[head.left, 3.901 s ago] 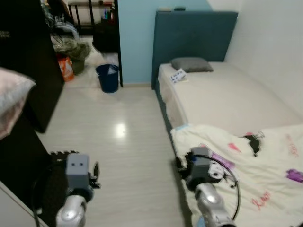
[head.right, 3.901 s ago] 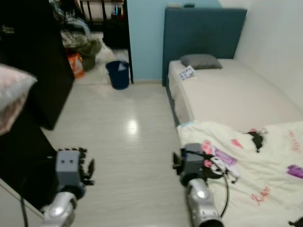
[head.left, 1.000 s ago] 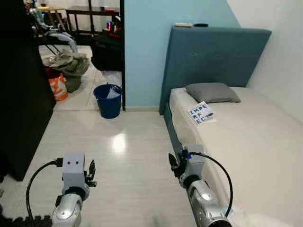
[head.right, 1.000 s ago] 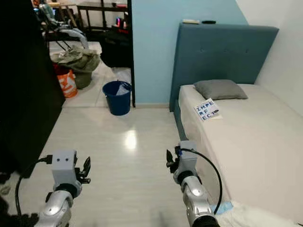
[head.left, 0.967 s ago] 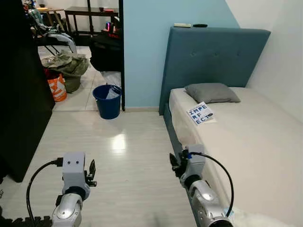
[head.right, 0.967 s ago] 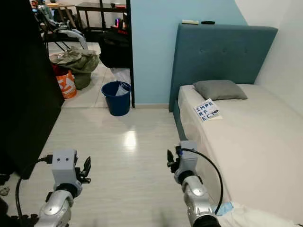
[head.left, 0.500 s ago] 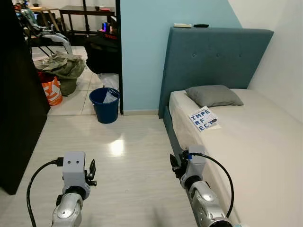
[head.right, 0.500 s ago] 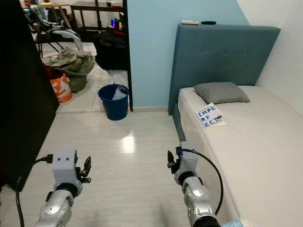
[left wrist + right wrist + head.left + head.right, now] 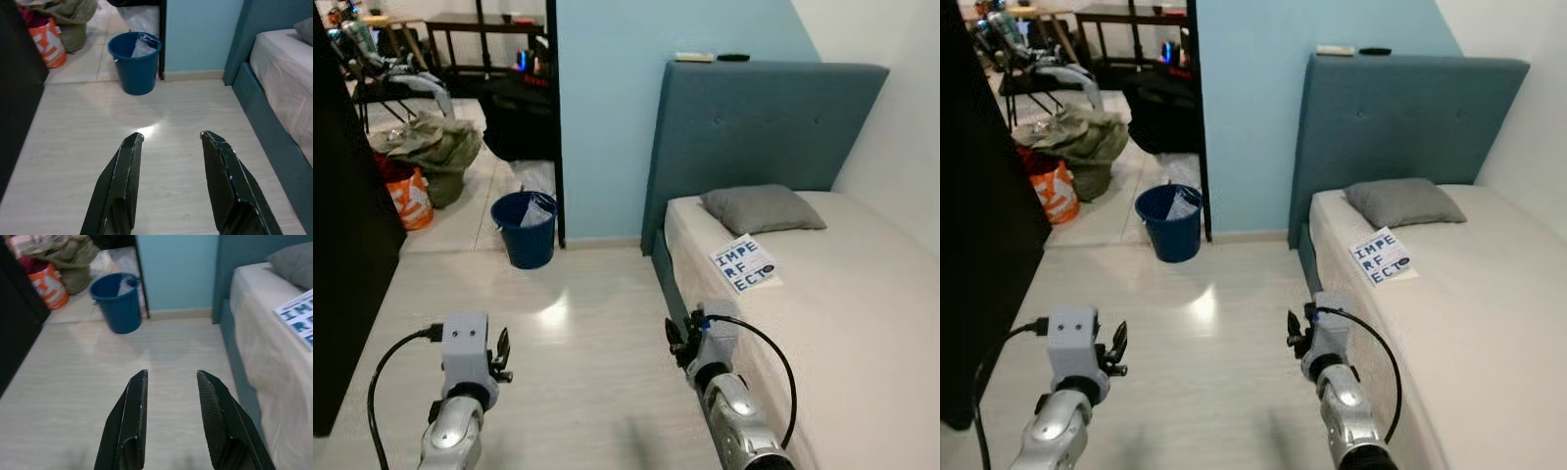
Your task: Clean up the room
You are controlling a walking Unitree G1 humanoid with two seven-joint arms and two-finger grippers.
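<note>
Bedroom floor runs beside a bed. Both the left gripper and right gripper are spread, empty. Approach squarely toward the book, staying clear of the bucket.

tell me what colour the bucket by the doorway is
Dark blue. The bucket shows best in the right wrist view, standing on the floor.

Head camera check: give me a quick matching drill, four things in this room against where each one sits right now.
Things:
1. blue bucket
2. grey pillow
3. printed booklet
4. orange bag

Places:
A. on the mattress, just short of the pillow
B. on the floor by the doorway, beside the blue wall
C. at the head of the bed, against the headboard
D. past the doorway, next to a heap of olive cloth

Pairs: 1-B, 2-C, 3-A, 4-D
</note>
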